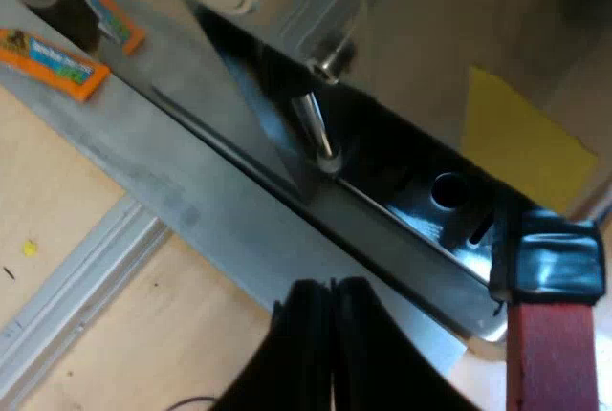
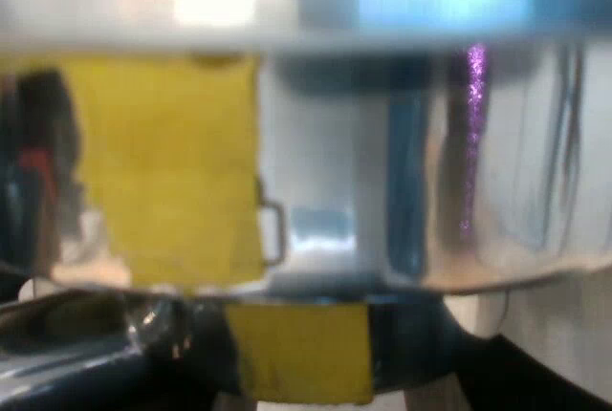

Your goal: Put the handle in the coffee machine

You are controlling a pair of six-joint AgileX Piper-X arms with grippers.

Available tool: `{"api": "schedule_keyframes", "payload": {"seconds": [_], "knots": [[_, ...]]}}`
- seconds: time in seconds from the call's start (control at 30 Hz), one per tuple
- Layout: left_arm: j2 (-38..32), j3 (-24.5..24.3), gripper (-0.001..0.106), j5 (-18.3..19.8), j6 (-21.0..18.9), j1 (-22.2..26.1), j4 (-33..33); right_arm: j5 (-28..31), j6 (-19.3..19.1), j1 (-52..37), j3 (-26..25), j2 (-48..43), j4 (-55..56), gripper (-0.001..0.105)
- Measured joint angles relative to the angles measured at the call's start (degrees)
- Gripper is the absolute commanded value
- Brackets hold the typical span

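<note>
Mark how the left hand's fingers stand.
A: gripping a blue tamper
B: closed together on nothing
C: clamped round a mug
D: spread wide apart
B: the left hand has its two black fingers pressed side by side with nothing between them, close before the espresso machine.

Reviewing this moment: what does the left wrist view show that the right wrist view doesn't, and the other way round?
Left wrist view: the left gripper, fingers together with nothing between them; a metal wand hanging from the machine; the handle's red end beside the dark tray; orange packets on the table. Right wrist view: a purple glint on the metal. Both: the machine's shiny front and a yellow patch on it.
</note>
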Motion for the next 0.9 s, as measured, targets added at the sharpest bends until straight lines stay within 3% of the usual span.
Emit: {"api": "schedule_keyframes", "payload": {"seconds": [0.37,0.63,0.9], "knots": [[7.04,0.77,0.001,-1.16,-1.63,0.0,7.39,-0.13,0.0,0.0,0.0,0.0,0.42,0.037],[7.32,1.48,0.001,-1.25,0.92,-0.1,11.29,-0.41,1.21,0.0,0.0,0.0,0.51,0.037],[4.5,1.48,0.001,2.87,1.06,-0.1,13.74,-0.76,1.61,0.0,0.0,0.0,0.65,0.037]]}}
